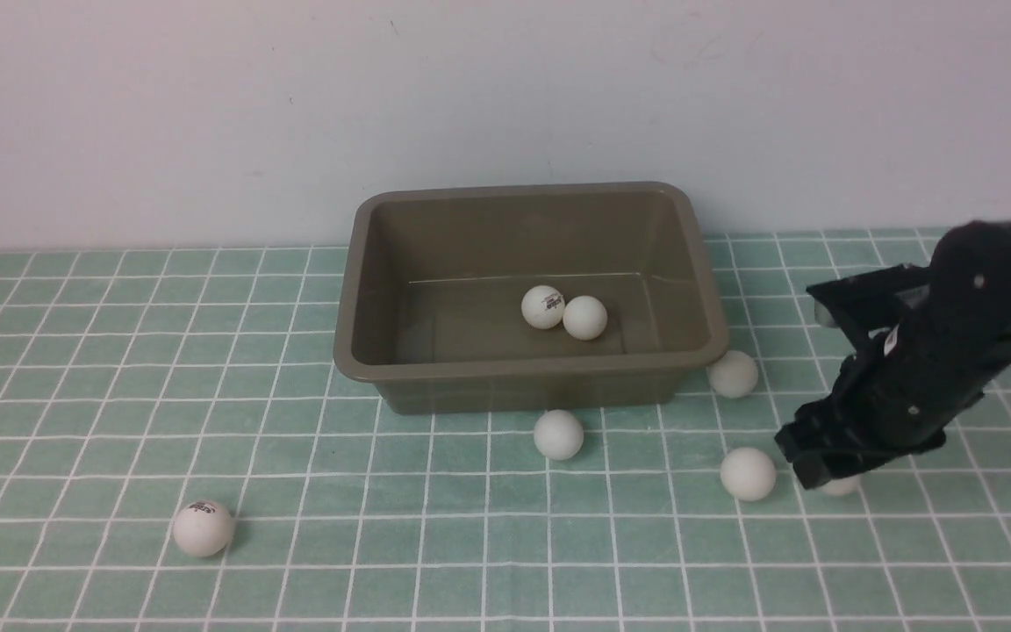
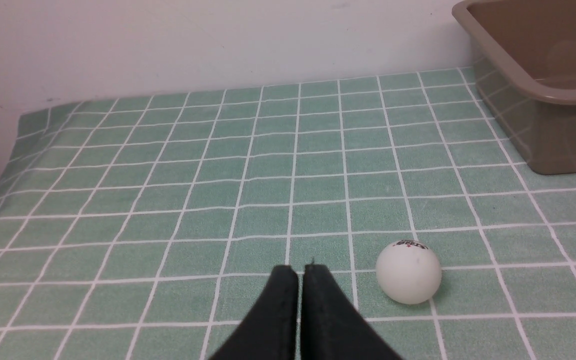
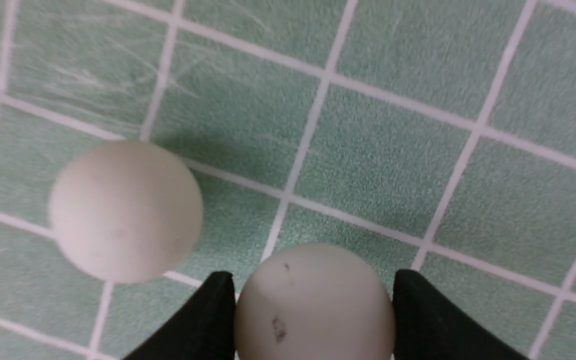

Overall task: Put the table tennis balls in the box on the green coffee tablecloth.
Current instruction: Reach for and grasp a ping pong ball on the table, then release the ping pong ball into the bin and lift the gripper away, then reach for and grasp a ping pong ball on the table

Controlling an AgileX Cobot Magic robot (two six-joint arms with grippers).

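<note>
Green coffee tablecloth [image 1: 102, 377], right jaws clasping one ball [image 3: 313, 305] (two in box [image 1: 523, 391]).

No legible text anywhere. Dark logo print on centre ball [image 1: 543, 307] and lower-left ball [image 1: 203, 527]; black with a red speck in left wrist view, too small to read.

Front view: elevated, facing the wall [image 1: 207, 105] across green tablecloth [image 1: 119, 395] and box [image 1: 523, 377]. Left wrist view: low, oblique, sharing the box corner. Right wrist view: close, steeply downward, sharing a table tennis ball [image 3: 313, 300].
</note>
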